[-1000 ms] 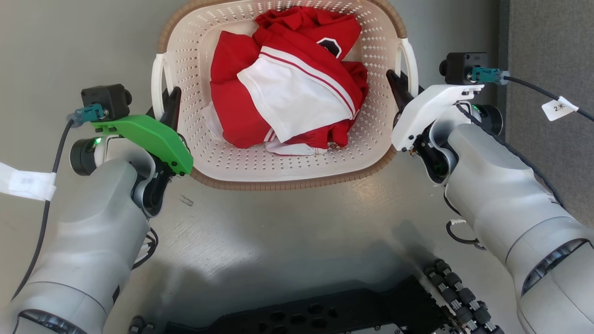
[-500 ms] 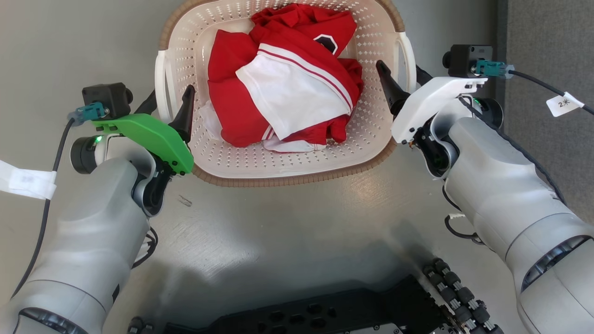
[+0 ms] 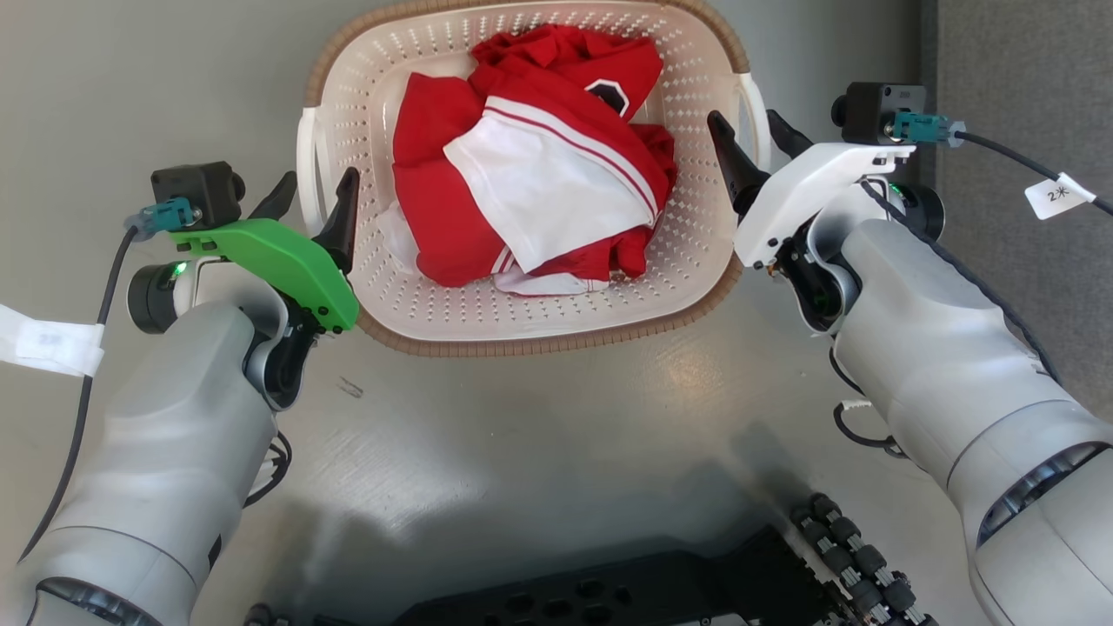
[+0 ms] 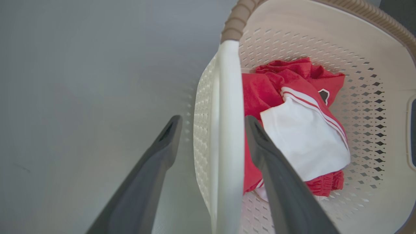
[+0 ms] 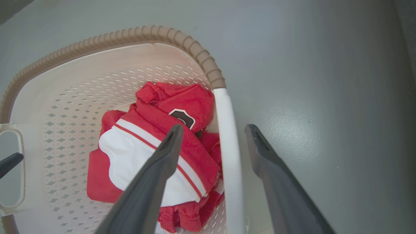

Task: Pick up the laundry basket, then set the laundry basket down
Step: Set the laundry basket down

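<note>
- Base (image 3: 609, 591) nearest me, then bare grey floor (image 3: 539, 435) up to the basket (image 3: 522, 335).
- I see the left gripper (image 3: 318, 178) (image 4: 213, 118) spread, straddling the left handle (image 3: 306, 174) with a gap on each side.
- Right gripper (image 3: 743, 117) (image 5: 213, 126) is likewise unclamped around the right handle (image 3: 755, 113).
- Basket sits between them: cream perforated plastic, ribbed brown rim, crumpled red-and-white clothes (image 3: 539, 174) inside.
- Darker carpet (image 3: 1026, 87) borders my right.
</note>
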Controlling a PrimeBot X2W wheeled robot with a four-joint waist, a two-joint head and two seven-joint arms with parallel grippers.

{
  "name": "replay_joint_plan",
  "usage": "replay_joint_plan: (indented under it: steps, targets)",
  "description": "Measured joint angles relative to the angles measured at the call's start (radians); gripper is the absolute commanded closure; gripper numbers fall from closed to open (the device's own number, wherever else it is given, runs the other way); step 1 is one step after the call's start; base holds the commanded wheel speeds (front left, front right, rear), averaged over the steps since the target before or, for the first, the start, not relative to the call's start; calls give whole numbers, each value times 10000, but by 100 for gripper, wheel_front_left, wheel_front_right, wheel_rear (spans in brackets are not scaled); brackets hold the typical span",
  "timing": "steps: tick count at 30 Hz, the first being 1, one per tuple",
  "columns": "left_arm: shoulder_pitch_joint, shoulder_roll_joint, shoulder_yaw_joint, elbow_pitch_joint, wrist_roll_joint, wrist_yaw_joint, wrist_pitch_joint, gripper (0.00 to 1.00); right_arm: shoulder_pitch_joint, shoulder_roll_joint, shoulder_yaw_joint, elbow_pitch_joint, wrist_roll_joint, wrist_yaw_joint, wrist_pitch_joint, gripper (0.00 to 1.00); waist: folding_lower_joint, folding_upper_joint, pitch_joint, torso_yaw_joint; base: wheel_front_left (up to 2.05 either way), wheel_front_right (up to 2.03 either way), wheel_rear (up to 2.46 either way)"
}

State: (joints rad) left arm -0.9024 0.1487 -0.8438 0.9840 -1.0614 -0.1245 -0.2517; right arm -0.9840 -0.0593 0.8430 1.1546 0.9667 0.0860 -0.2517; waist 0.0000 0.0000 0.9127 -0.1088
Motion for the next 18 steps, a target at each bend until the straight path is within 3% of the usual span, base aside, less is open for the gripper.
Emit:
replay_joint_plan:
  steps: [18]
  targets:
    - [491, 94, 138, 127, 100, 0, 0, 0, 977, 0, -303, 63, -284, 2, 0, 0, 0, 0, -1469, -109, 0, 0, 0]
